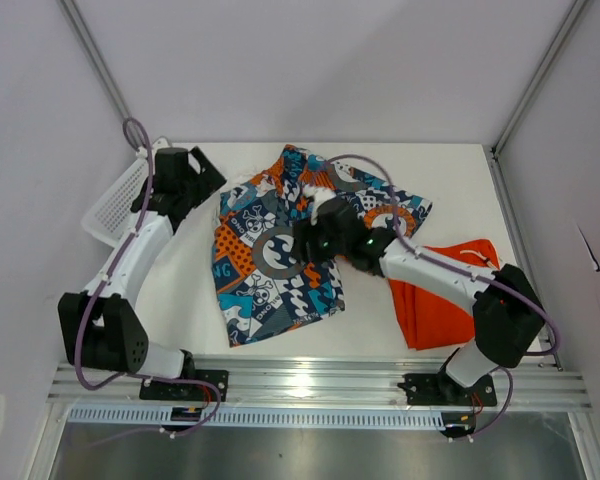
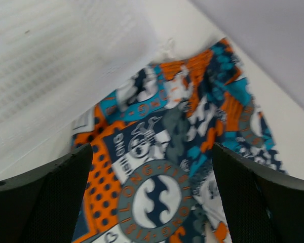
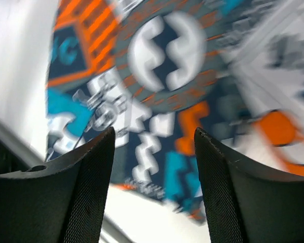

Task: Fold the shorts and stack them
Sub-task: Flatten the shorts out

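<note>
Orange, blue, white and black print covers the patterned shorts (image 1: pixel 270 275), which lie spread across the middle of the white table (image 1: pixel 450 180), mostly flat at the near end and rumpled at the far end. A round grey emblem (image 1: pixel 278 252) sits near their centre. The plain orange shorts (image 1: pixel 435 300) lie to the right of them as a compact, roughly rectangular patch towards the near right of the table. The right arm crosses over the far left corner of this patch, so I cannot tell whether the two pairs touch there. The right gripper (image 3: pixel 152 136) hangs over the middle of the patterned shorts, just right of the emblem. Its wrist view is blurred, but the two dark fingers stand apart with nothing pinched between them, and the printed fabric shows in the gap beyond. The left gripper (image 1: pixel 202 178) is at the far left, just beside the far left corner of the patterned shorts, its jaws spread wide and released, gripping nothing. In its wrist view the print and the same round emblem fill the space between the fingers. A white plastic mesh basket (image 1: pixel 115 205) rests tilted at the far left edge of the table, right beside the left arm.
</note>
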Robot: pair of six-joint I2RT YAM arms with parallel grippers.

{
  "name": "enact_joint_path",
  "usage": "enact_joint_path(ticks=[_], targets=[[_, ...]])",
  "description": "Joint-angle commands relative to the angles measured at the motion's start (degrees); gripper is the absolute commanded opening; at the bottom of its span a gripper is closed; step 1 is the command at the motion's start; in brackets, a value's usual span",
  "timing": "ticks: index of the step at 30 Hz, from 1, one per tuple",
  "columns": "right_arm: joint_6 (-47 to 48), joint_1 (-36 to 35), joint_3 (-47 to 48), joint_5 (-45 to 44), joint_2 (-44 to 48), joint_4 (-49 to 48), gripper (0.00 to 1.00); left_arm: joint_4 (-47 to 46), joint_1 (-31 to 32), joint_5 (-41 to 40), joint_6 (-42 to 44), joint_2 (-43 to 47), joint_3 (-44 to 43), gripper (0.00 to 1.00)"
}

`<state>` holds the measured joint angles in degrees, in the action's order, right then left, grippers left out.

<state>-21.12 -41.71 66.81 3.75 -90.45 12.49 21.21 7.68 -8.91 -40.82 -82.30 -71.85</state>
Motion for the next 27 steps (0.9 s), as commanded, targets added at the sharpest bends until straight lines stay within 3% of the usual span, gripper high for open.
enact_joint_path(ticks=[1,2,5,13,17,22,23,27], targets=[[0.82,-9.94,0.08,-9.09,2.22,0.96,0.65,2.43,-1.97,4.51,2.75,6.79,4.52,0.99],[0.47,-14.93,1.3,-10.76,1.43,2.0,0.65,3.04,-2.23,4.25,3.98,7.59,5.57,0.99],[-0.67,-19.88,4.29,-14.99,-2.79,4.03,0.65,7.25,-3.02,1.01,5.31,9.44,6.9,0.99],[-4.1,-22.18,4.74,-15.18,-7.01,1.57,0.63,11.92,-4.08,-7.7,6.01,9.36,9.28,0.98],[-4.45,-22.09,5.09,-15.35,-7.54,1.14,0.63,13.77,-5.82,-11.57,-0.64,9.96,14.87,0.98],[-4.98,-22.18,4.56,-15.26,-7.1,0.78,0.63,5.09,-14.35,-4.82,-6.2,16.19,24.29,0.97],[-5.07,-22.18,3.95,-15.18,-6.93,0.61,0.63,2.54,-14.97,-3.41,-6.38,17.95,29.79,0.97],[-5.59,-22.09,1.67,-15.52,-5.79,-0.01,0.64,-2.58,-14.98,-6.54,-8.57,24.11,35.64,0.98]])
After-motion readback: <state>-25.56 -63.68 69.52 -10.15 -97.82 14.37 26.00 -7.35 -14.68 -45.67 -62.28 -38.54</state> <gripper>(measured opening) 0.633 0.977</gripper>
